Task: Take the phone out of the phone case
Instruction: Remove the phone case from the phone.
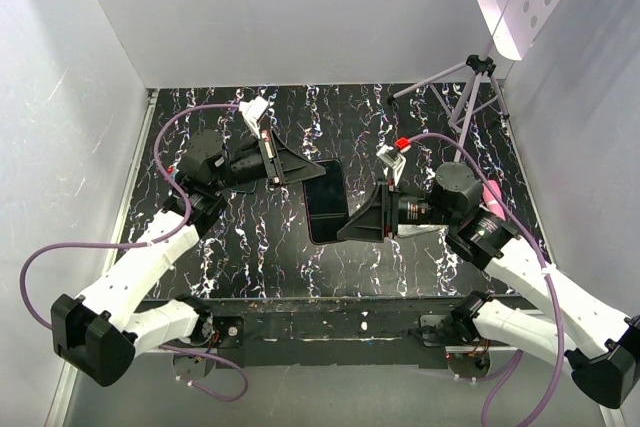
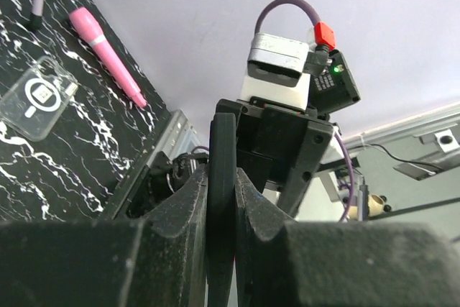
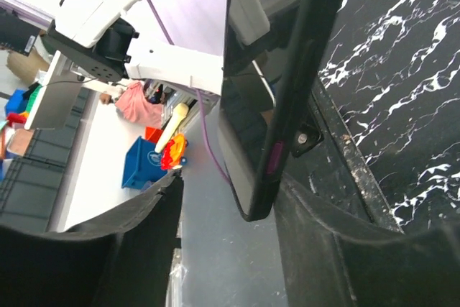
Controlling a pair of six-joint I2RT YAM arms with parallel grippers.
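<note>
Glossy black-screened phone (image 3: 244,106) sits in its thin matte black phone case (image 3: 305,62), held above the black marbled table (image 1: 250,247). Left pincer (image 2: 221,185) clamps the case edge; right pincer (image 1: 352,225) straddles the other end, jaws apart. Risk: the lone grip could slip and drop it; only the right wrist view shows that gap

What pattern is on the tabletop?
The tabletop is black with white veins, clearest from top view.

On my black marbled worktop (image 1: 262,252): pink toy microphone near a clear case (image 2: 39,96), tripod (image 1: 480,68) far right.
</note>
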